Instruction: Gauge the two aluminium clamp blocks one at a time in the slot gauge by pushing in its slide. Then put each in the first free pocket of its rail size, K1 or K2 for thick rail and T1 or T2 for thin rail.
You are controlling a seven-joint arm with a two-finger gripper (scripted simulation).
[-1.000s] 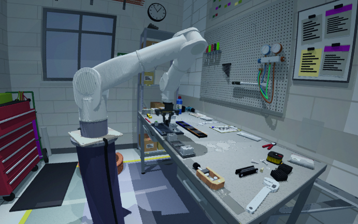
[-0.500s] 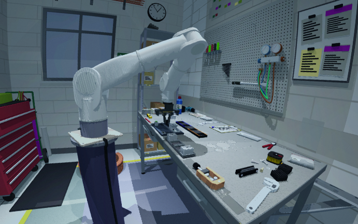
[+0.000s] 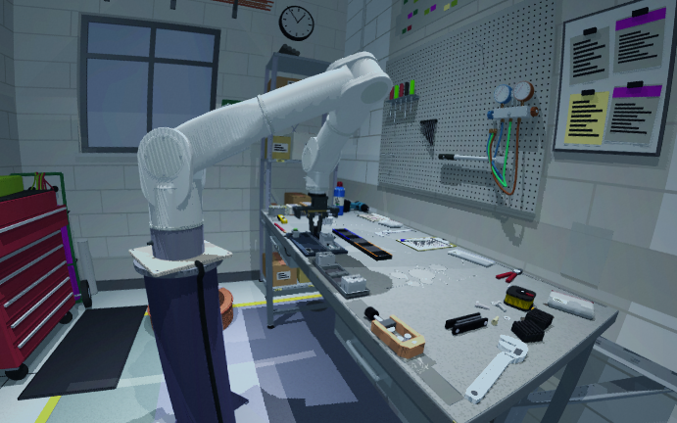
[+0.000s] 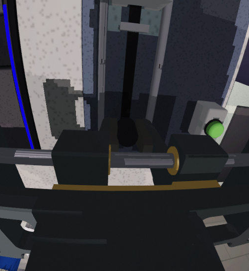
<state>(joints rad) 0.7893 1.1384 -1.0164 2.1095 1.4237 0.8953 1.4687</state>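
Observation:
The black knob of the slide (image 4: 127, 131) sits at the near end of the slot gauge (image 3: 309, 243), and my gripper (image 4: 127, 136) is closed on it, low over the gauge at the far end of the bench. The slide's dark rod runs away along the gauge's channel. A grey box with a green button (image 4: 214, 128) stands just right of the knob. One aluminium clamp block (image 3: 325, 258) sits beside the gauge on the near side. A second block (image 3: 354, 283) sits in the dark pocket tray (image 3: 343, 279) nearer the bench front.
A wooden tray (image 3: 398, 336) with small parts lies by the bench's front edge. A long black tray (image 3: 361, 243) lies right of the gauge. A white wrench (image 3: 496, 368), black clips and a yellow tape measure (image 3: 519, 297) lie at the near end.

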